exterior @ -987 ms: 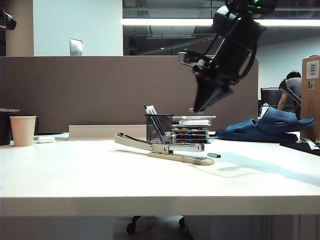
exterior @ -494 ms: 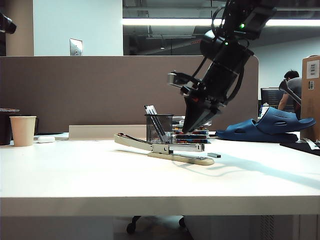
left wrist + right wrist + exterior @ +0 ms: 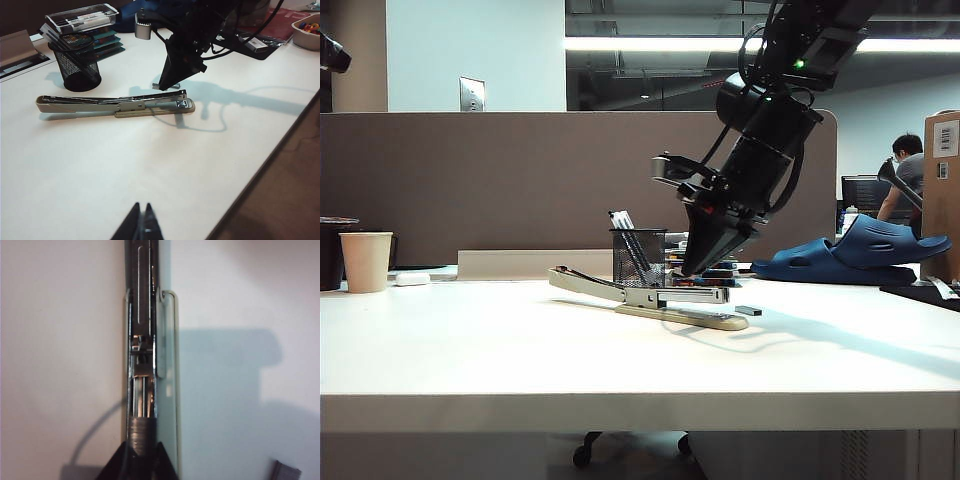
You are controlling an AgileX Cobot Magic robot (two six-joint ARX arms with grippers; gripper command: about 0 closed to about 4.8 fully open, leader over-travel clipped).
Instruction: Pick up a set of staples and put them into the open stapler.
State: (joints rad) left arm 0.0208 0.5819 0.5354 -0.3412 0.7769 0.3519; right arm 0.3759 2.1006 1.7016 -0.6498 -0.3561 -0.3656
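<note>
The stapler [image 3: 650, 297] [image 3: 115, 103] lies open on the white table, its long arm swung out flat and its silver magazine [image 3: 142, 340] uncovered. My right gripper [image 3: 688, 268] [image 3: 162, 87] [image 3: 141, 452] hangs just above the head end of the magazine, pointing down. It is shut on the set of staples [image 3: 141, 432], a dark grey bar lined up along the channel. A second staple bar [image 3: 748, 310] [image 3: 286, 471] lies on the table beside the stapler's head. My left gripper [image 3: 141, 206] is shut and empty, well back from the stapler over bare table.
A black mesh pen cup [image 3: 638, 257] [image 3: 76, 65] and a stack of boxes [image 3: 705, 262] stand behind the stapler. A paper cup [image 3: 366, 260] sits far left, blue slippers [image 3: 860, 250] at the right. The table edge [image 3: 260, 165] runs close to my left gripper.
My right gripper has come down and to the left with the staples, from high above the table to just over the stapler's head.
</note>
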